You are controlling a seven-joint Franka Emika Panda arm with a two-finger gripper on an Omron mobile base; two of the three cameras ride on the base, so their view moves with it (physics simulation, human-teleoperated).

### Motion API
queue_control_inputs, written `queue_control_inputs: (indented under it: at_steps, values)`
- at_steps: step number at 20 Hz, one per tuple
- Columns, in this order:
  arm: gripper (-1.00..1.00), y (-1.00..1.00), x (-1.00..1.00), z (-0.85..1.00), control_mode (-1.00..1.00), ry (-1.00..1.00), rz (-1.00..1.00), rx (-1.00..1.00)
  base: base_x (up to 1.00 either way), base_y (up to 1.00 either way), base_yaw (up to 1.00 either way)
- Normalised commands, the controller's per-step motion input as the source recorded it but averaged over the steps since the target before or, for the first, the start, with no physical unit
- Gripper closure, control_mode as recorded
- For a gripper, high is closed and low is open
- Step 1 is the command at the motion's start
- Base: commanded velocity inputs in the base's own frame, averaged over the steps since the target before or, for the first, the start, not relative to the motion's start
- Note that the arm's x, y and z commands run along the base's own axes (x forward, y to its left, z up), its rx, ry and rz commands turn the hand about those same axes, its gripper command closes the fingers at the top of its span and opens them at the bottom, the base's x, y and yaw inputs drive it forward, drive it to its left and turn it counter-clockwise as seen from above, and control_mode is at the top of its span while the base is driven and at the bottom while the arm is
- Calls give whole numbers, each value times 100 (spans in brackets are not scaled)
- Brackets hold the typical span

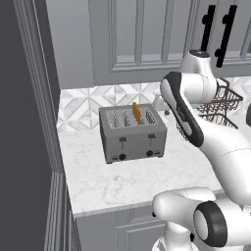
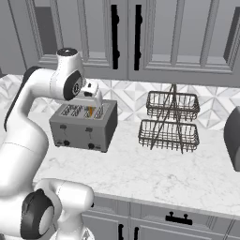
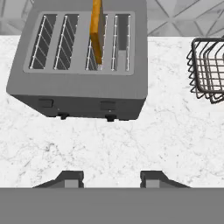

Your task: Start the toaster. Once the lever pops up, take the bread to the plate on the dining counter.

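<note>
From left to right, we see the toaster (image 1: 132, 133) on the marble counter (image 1: 147, 176) with the bread (image 1: 137, 112) upright in a slot (levers seemingly not yet pressed, so lowering one comes next), then our raised, bent arm, its gripper (image 3: 111, 179) parted and empty.

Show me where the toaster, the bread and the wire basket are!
toaster (image 1: 132, 142): left base view, middle of its grey front face.
bread (image 3: 96, 30): hand view, orange crust edge sticking up from a slot.
wire basket (image 2: 168, 133): right base view, lower tier.

The bread's (image 3: 96, 30) top is cut off; wire basket (image 3: 209, 70) crosses the right edge.
</note>
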Motion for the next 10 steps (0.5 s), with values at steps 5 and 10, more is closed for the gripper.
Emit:
queue_control_inputs:
  at_steps: [5,10]
  values:
    - [-100,-2,-18,-25,-100,9,-9,5,0,0,0]
    - [-100,-24,-16,-97,-100,35,-25,37,0,0,0]
